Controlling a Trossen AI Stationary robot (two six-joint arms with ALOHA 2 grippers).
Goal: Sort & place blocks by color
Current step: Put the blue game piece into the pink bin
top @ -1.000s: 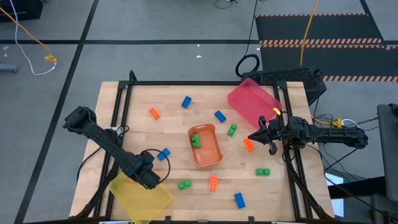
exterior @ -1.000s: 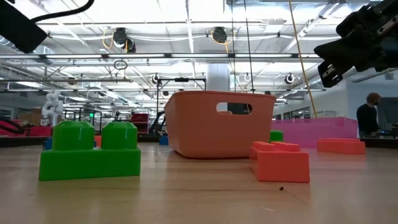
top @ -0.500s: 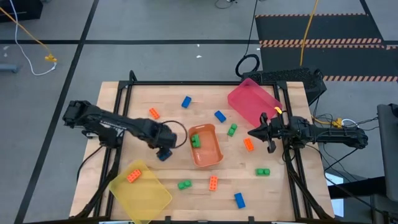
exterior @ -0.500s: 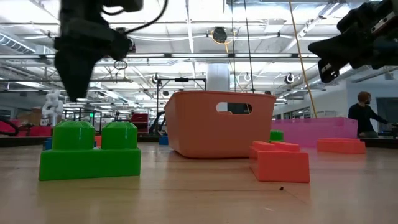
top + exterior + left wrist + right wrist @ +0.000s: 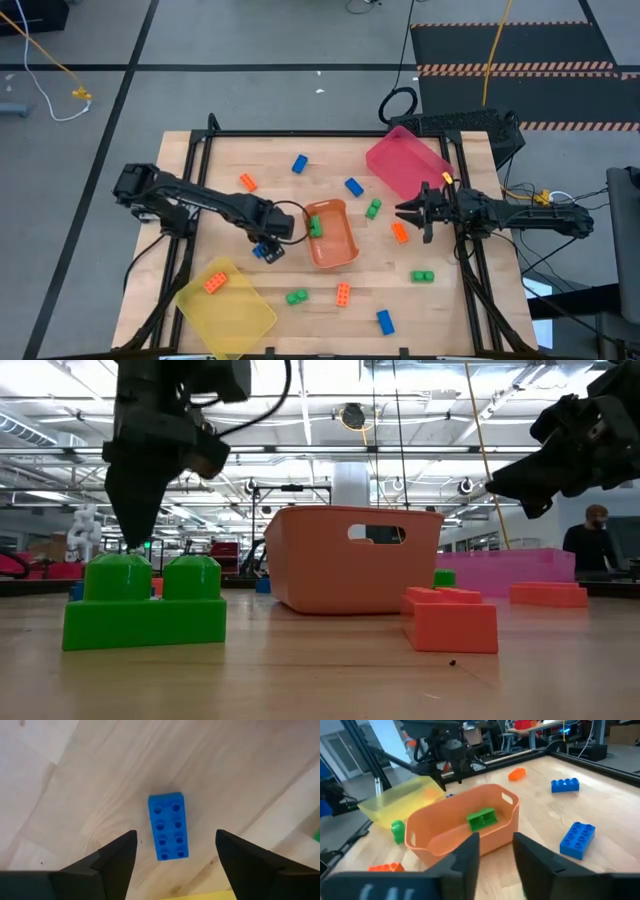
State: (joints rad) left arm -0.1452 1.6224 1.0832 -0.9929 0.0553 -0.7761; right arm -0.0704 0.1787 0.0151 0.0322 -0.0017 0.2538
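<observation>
Left claw (image 5: 268,247) hangs over a blue block (image 5: 168,826) lying flat on the worktop (image 5: 230,160), just beside the orange tray (image 5: 331,234). Fingers spread wide either side of the block, nothing gripped — looks lined up for a straight-down pick across its short width.

Right claw (image 5: 412,213) sits near the worktop's right edge, beside the pink tray (image 5: 404,163), fingers parted and empty. An orange block (image 5: 400,232) lies just by it, probably its next target.

Sorting looks partly done: a green block (image 5: 314,227) lies in the orange tray, an orange one (image 5: 214,284) in the yellow tray (image 5: 228,312) at the front-left corner. The pink tray appears empty, so blue may belong there — a guess.

Loose blocks on the bare worktop: blue, green and orange, scattered well apart.

Worktop is pale wood planks with a black frame. Grey floor around it, cables trailing. The low view shows an open workshop hall with ceiling lights, and a person (image 5: 597,542) far off at right.
</observation>
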